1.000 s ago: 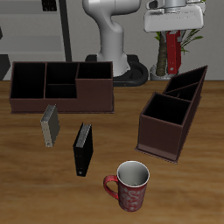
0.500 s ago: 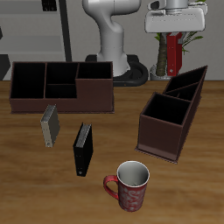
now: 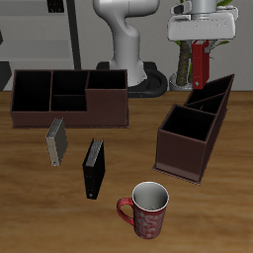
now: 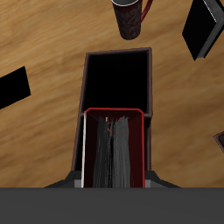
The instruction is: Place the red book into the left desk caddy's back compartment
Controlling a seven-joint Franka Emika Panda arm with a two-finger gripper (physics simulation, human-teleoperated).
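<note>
The red book (image 3: 200, 62) hangs upright in the air with my gripper (image 3: 199, 42) shut on its top, above and behind the back end of the left desk caddy (image 3: 194, 129). That caddy is dark brown, with a tall square section toward the table's front and a lower back compartment (image 3: 211, 97) with sloping walls. In the wrist view I look straight down the red book (image 4: 114, 149), its grey page edges framed by the red cover, with the left desk caddy (image 4: 116, 80) open beneath it. My fingers are hidden there.
A long, wide dark brown caddy (image 3: 69, 97) stands at the back. A grey book (image 3: 56, 141) and a black book (image 3: 93, 167) stand upright before it. A red patterned mug (image 3: 146, 210) sits near the front edge. A plant (image 3: 185, 54) stands behind the gripper.
The gripper has carried the red book a little downward and slightly sideways toward the slanted caddy's side. Nothing on the table has moved.
</note>
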